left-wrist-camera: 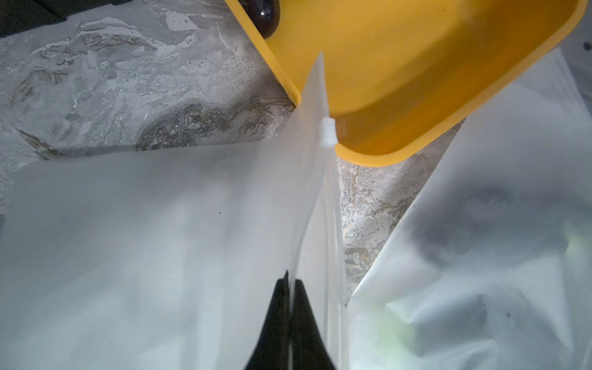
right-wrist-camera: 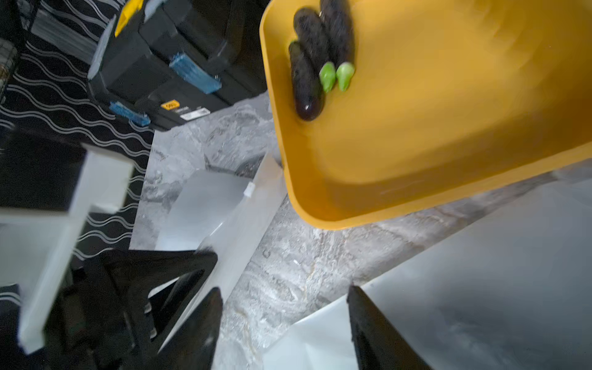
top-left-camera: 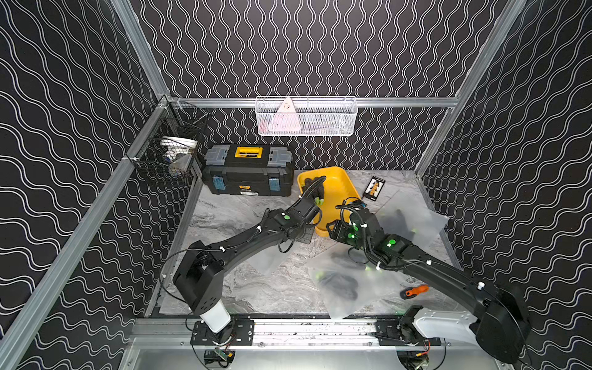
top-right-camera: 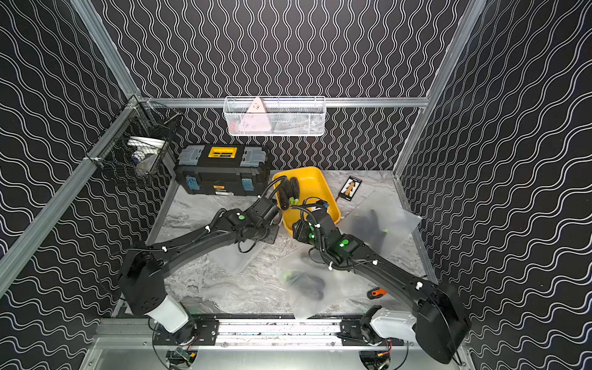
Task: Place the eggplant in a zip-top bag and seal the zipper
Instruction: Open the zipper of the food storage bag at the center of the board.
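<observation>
Three dark eggplants (right-wrist-camera: 307,80) with green stems lie in a corner of the yellow tray (right-wrist-camera: 448,112); they show in both top views too (top-left-camera: 315,189) (top-right-camera: 290,189). My left gripper (left-wrist-camera: 290,283) is shut on the upper edge of an empty frosted zip-top bag (left-wrist-camera: 160,240), which rises off the table beside the tray. The bag's white zipper slider (left-wrist-camera: 328,131) sits at the far end of the zipper, near the tray's rim. My right gripper (right-wrist-camera: 284,293) is open above bare table between that bag (right-wrist-camera: 224,208) and the tray, with nothing between its fingers.
Two more frosted bags with eggplants inside lie near the front (top-left-camera: 339,282) and at the right (top-left-camera: 407,224). A black toolbox (top-left-camera: 248,173) stands at the back left. An orange-handled tool (top-left-camera: 416,291) and a card of bits (top-left-camera: 374,188) lie on the table.
</observation>
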Robot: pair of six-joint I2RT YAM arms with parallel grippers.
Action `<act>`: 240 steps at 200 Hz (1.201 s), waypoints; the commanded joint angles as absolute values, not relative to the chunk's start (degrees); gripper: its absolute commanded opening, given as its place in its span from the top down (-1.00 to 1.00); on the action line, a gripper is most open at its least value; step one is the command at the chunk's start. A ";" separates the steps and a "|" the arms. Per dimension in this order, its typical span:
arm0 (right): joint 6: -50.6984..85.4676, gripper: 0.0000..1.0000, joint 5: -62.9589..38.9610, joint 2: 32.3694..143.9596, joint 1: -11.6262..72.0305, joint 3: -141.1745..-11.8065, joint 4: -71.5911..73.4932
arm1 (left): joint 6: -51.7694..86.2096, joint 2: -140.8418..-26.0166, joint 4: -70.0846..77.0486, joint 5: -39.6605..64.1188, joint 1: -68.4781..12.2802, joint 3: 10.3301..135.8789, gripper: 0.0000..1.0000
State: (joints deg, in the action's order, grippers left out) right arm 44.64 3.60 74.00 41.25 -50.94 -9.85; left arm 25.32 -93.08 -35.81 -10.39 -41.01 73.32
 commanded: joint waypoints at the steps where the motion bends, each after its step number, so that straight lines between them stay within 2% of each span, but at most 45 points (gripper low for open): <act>1: 48.46 -0.27 -2.25 77.45 41.13 -53.06 -7.03 | 28.47 -91.20 -31.33 -10.50 -41.13 71.29 1.00; 109: 52.55 -0.17 -9.17 87.97 41.30 -55.10 0.86 | 30.26 -87.60 -27.83 -8.03 -41.16 67.26 1.00; 123: 52.56 -0.01 -10.03 88.97 41.32 -55.37 1.31 | 30.87 -86.93 -27.66 -7.82 -41.18 66.95 1.00; 136: 52.65 0.24 -10.79 89.91 41.31 -55.63 1.41 | 31.84 -85.65 -27.40 -8.88 -41.10 66.26 1.00; 151: 52.47 0.49 -11.54 90.83 41.32 -55.95 1.38 | 33.19 -83.73 -28.12 -12.58 -40.81 65.48 1.00; 165: 52.21 0.65 -12.33 91.84 41.31 -56.07 2.16 | 34.44 -81.73 -29.33 -15.86 -40.15 64.80 1.00; 195: 51.97 0.80 -13.74 95.41 41.98 -57.93 3.76 | 35.62 -78.53 -33.66 -21.20 -39.46 64.50 1.00; 240: 52.62 0.83 -16.99 103.29 43.15 -62.63 8.99 | 36.18 -76.75 -38.61 -25.17 -39.47 65.58 1.00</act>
State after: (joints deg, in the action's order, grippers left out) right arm 51.57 -14.68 100.44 43.00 -60.88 3.99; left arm 34.83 -78.02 -35.70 -20.95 -39.59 65.12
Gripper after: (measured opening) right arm 0.087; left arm 0.060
